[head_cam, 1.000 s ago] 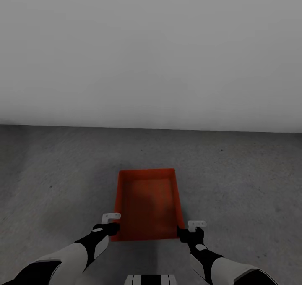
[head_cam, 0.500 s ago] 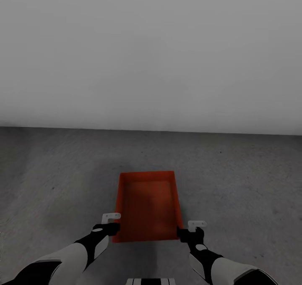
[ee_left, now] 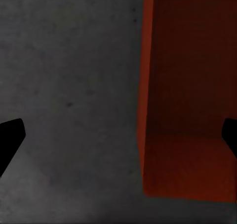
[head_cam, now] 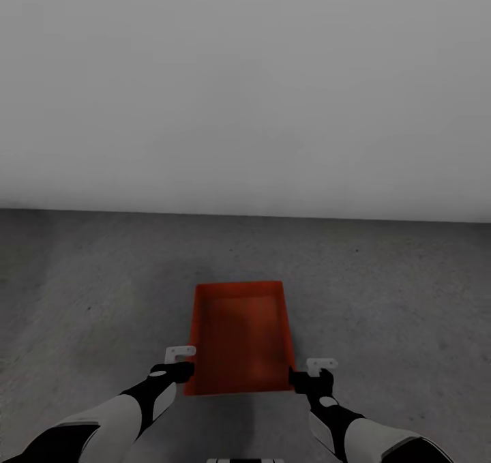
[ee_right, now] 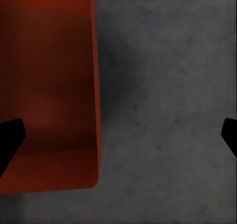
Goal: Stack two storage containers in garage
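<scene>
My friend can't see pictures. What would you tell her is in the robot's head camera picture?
An open orange-red box sits low over a dark grey floor, in front of a plain white wall. The robot's left gripper and right gripper are at the box's two near corners.

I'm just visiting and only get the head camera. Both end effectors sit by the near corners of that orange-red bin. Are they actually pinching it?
Observer: Not the left one. In the left wrist view the left end effector is wide open. The storage container's thin side wall runs through the gap, clear of both fingertips.
Operator: And the other side?
Observer: Same there. The right wrist view shows the right end effector open, astride the opposite wall, with one fingertip over the container's inside and the other over the grey floor.
</scene>
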You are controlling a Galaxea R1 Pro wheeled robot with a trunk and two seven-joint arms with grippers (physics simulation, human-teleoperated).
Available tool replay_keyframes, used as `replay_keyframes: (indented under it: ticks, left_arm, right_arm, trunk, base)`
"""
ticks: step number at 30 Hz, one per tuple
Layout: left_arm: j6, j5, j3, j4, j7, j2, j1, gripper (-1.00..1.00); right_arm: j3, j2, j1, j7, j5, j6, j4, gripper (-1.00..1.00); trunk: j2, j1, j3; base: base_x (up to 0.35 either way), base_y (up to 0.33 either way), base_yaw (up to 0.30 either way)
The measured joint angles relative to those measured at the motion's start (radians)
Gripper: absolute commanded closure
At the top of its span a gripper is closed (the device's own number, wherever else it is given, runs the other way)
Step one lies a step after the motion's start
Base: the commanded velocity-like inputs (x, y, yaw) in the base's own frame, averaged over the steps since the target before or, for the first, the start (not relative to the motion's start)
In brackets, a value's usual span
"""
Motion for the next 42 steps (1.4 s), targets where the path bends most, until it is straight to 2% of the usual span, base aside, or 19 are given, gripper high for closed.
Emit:
replay_keyframes:
  ticks: [3,5,7,10,12,14,21,23,31,38,42]
  left_arm:
    - [0.000,0.017,0.003,0.002,0.000,0.004,0.000,-1.00]
    - [0.000,0.054,0.005,0.006,0.003,0.013,0.000,-1.00]
    - [0.000,0.088,0.006,0.015,0.005,0.027,0.000,-1.00]
    - [0.000,0.134,0.006,0.025,0.004,0.063,0.003,-1.00]
    - [0.000,0.148,0.006,0.028,0.005,0.084,0.006,-1.00]
    - [0.000,0.158,0.006,0.029,0.005,0.110,0.010,-1.00]
    - [0.003,0.162,0.006,0.030,0.009,0.134,0.013,-1.00]
    - [0.004,0.162,0.006,0.030,0.009,0.135,0.014,-1.00]
    - [0.007,0.162,0.006,0.031,0.009,0.152,0.020,-1.00]
    - [0.009,0.164,0.006,0.031,0.009,0.167,0.073,-1.00]
    - [0.010,0.164,0.006,0.031,0.009,0.166,0.109,-1.00]
  right_arm:
    - [0.000,-0.002,-0.001,-0.004,0.000,0.001,0.000,-1.00]
    - [0.001,-0.002,-0.001,-0.003,0.000,0.006,0.000,-1.00]
    - [0.001,-0.003,-0.001,-0.003,0.001,0.010,0.000,-1.00]
    - [0.004,-0.006,-0.001,0.000,0.003,0.014,0.007,-1.00]
    - [0.006,-0.020,-0.005,0.003,0.007,0.014,0.009,-1.00]
    - [0.006,-0.052,-0.008,0.007,0.014,0.014,0.010,-1.00]
    - [0.007,-0.101,-0.007,0.008,0.015,0.032,0.012,-1.00]
    - [0.007,-0.104,0.002,0.007,0.015,0.035,0.012,-1.00]
    - [0.007,-0.108,0.115,0.007,0.013,0.041,0.013,-1.00]
    - [0.006,-0.106,0.200,0.008,0.011,0.042,0.013,-1.00]
    - [0.006,-0.108,0.235,0.009,0.011,0.076,0.013,-1.00]
  trunk:
    - [0.021,-0.011,0.009]
    - [0.035,-0.019,0.016]
    - [0.049,-0.027,0.022]
    - [0.070,-0.038,0.031]
    - [0.084,-0.046,0.038]
    - [0.098,-0.054,0.044]
    - [0.147,-0.081,0.066]
    - [0.161,-0.088,0.072]
    - [0.217,-0.119,0.097]
    - [0.266,-0.146,0.119]
    - [0.294,-0.161,0.132]
  base:
    - [0.000,0.000,0.000]
    - [0.000,0.000,0.000]
    - [0.000,0.000,0.000]
    - [0.000,0.000,0.000]
    - [0.000,0.000,0.000]
    - [0.000,0.000,0.000]
    - [0.000,0.000,0.000]
    - [0.000,0.000,0.000]
    - [0.000,0.000,0.000]
    - [0.000,0.000,0.000]
    - [0.000,0.000,0.000]
